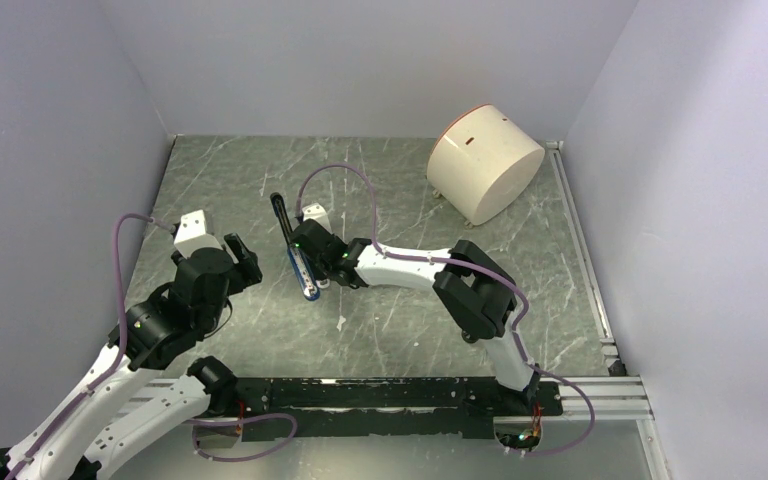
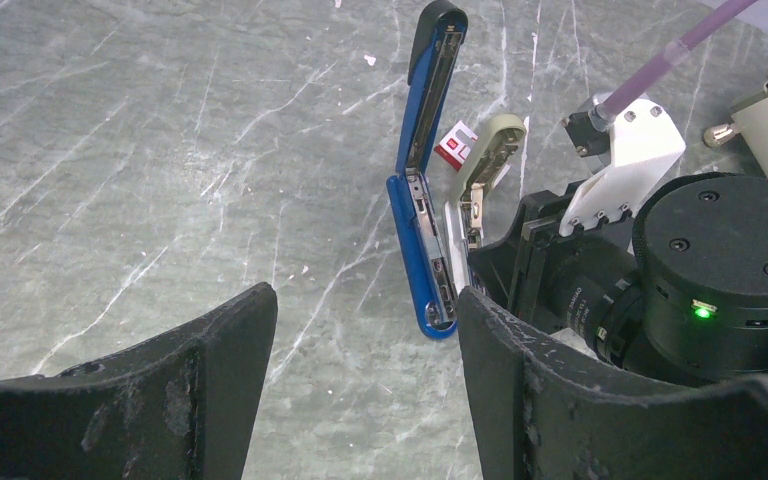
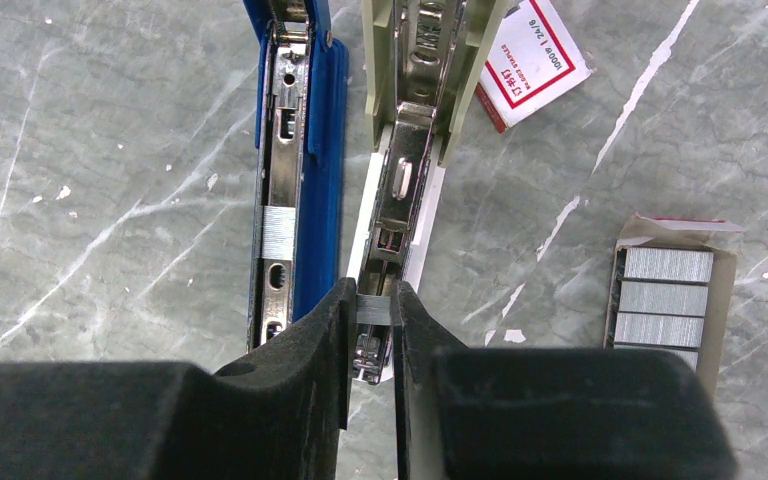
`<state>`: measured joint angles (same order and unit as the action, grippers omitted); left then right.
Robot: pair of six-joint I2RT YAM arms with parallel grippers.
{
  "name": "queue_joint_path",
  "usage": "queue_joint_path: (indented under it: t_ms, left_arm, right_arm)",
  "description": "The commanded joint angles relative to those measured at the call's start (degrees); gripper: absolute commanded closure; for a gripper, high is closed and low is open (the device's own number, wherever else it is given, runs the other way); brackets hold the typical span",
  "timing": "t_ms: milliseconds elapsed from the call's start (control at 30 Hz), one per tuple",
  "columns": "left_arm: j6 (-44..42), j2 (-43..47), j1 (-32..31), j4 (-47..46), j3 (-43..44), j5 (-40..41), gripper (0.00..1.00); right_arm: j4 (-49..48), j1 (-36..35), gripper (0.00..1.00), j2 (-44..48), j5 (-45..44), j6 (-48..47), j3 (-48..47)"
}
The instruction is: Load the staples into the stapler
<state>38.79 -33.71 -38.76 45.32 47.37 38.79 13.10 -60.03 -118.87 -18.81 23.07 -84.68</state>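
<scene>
Staples strip [image 3: 373, 311] | pinched by right tool [image 3: 373, 298] | left tool [image 2: 365, 305] spread | blue stapler [image 3: 322, 170] lying open

Soft, even light, faint shadows on the table [image 1: 410, 320]; wrist views sharp, overhead slightly soft.

Stapler [image 3: 328, 150] glossy blue plastic, shiny metal channel; staples [image 3: 665, 300] ribbed grey metal.
</scene>
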Motion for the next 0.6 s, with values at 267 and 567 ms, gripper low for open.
queue_joint_path:
  t_ms: [267,567]
  left_arm:
    - [-0.6,-0.2,0.3,-0.4,-0.3,0.7,0.28]
    - [-0.5,-0.3,0.3,-0.4,-0.3,0.7,0.28]
  right_arm:
    - [-0.3,-0.2,0.80,1.7,0.5,0.8,2.7]
    - [-0.1,-0.2,0.79,2.0,1.0,0.9,3.4]
